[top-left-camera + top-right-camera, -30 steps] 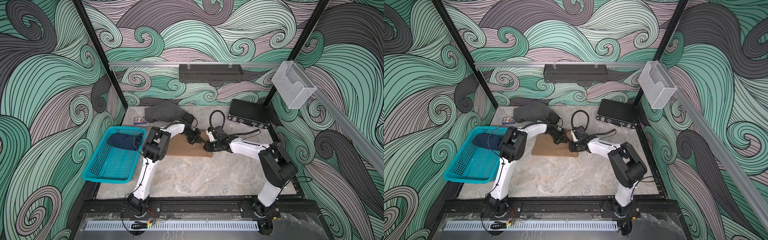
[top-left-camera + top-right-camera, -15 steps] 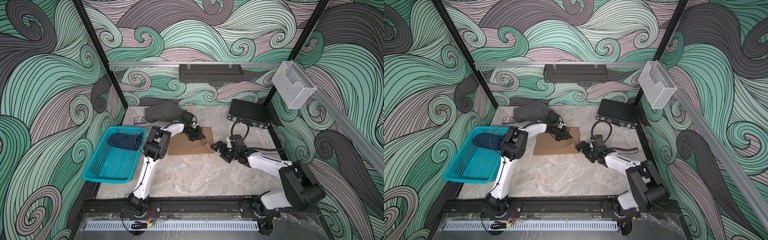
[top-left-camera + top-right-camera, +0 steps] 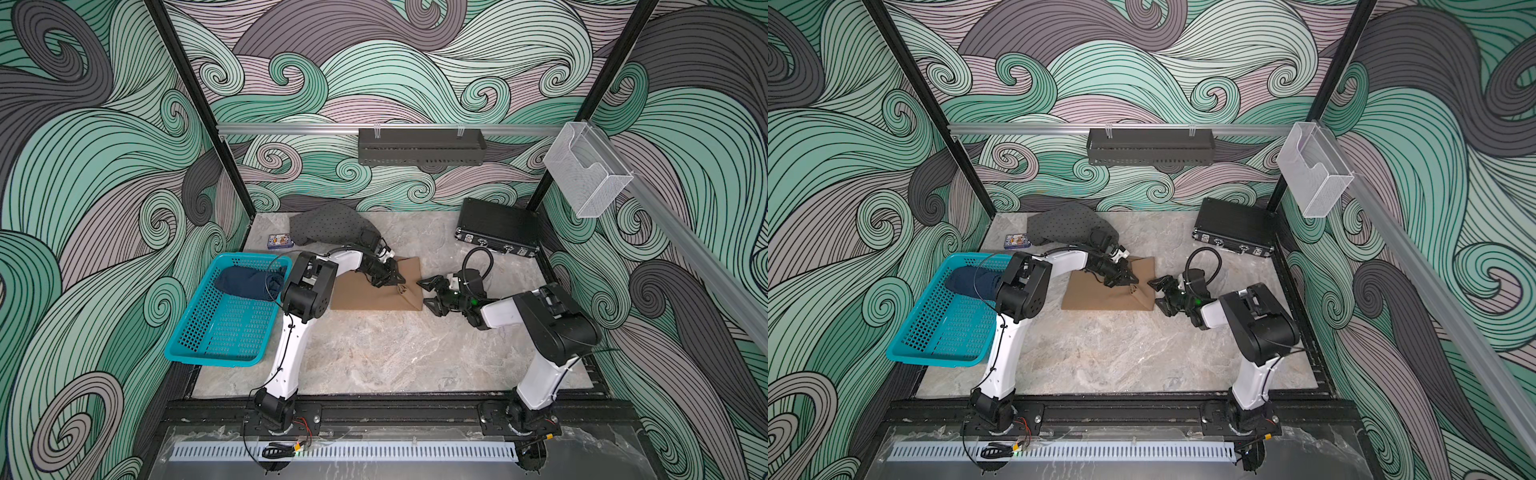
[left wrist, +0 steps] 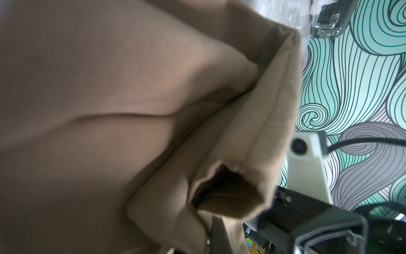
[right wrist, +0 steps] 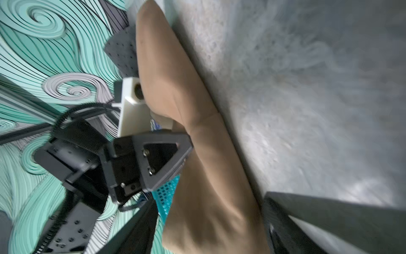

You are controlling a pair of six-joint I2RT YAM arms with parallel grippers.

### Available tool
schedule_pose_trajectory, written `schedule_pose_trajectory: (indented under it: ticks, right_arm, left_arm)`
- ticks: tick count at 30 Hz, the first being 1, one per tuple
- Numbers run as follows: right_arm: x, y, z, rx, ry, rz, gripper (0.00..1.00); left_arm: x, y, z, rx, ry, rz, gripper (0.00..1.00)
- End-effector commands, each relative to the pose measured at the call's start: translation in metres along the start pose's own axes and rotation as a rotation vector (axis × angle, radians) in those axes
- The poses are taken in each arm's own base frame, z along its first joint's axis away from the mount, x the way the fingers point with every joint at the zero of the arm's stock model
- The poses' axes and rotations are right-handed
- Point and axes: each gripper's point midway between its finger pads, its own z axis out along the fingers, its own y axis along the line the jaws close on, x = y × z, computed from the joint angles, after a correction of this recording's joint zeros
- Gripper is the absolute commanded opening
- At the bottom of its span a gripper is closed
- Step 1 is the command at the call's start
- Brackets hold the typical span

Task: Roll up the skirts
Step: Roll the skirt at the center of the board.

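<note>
A tan-brown skirt [image 3: 365,297] [image 3: 1096,297] lies flat on the table's middle. My left gripper [image 3: 399,286] [image 3: 1133,286] is shut on a raised fold near its right end; in the left wrist view the cloth [image 4: 109,88] hides the jaws. My right gripper [image 3: 428,295] [image 3: 1159,295] stands open at the skirt's right edge, and in the right wrist view tan cloth [image 5: 197,154] lies between its fingers [image 5: 307,220]. The dotted grey skirt [image 3: 328,224] [image 3: 1067,226] sits bunched at the back. The denim skirt [image 3: 245,282] [image 3: 971,282] lies in the basket.
The teal basket [image 3: 208,361] [image 3: 934,361] stands at the left edge beside the left arm. A black case [image 3: 494,228] [image 3: 1233,226] lies at the back right. A small card box [image 3: 277,240] [image 3: 1016,240] sits next to the grey skirt.
My right gripper let go of the tan skirt, drew away to the right with its jaws wide, then came back to the skirt's right edge. The left gripper kept its hold.
</note>
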Motion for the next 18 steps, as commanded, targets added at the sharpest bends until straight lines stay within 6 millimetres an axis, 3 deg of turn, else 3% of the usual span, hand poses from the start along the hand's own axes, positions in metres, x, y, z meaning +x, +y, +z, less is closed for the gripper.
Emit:
schedule_pose_trajectory:
  ticks: [1,5,11,12,16,18]
  right_arm:
    - [0.01,-0.019,0.011,-0.036,0.043,0.07,0.63]
    - [0.02,-0.024,0.025,-0.055,0.077,0.055,0.49]
    - [0.025,-0.022,0.031,0.021,0.07,-0.064,0.1]
    - [0.026,-0.025,0.029,0.068,0.063,-0.105,0.06]
    - [0.028,-0.038,0.01,0.396,0.025,-0.364,0.0]
    - [0.025,-0.038,-0.004,0.539,-0.01,-0.498,0.0]
  left_arm:
    - [0.001,0.014,-0.007,-0.032,-0.017,0.008,0.0]
    - [0.002,0.024,-0.005,-0.033,-0.03,0.001,0.0]
    - [0.002,0.029,-0.008,-0.066,-0.04,-0.01,0.0]
    - [0.0,0.031,-0.01,-0.082,-0.048,-0.016,0.05]
    - [-0.008,0.041,-0.025,-0.19,-0.1,-0.073,0.47]
    - [-0.012,0.04,-0.037,-0.24,-0.131,-0.103,0.54]
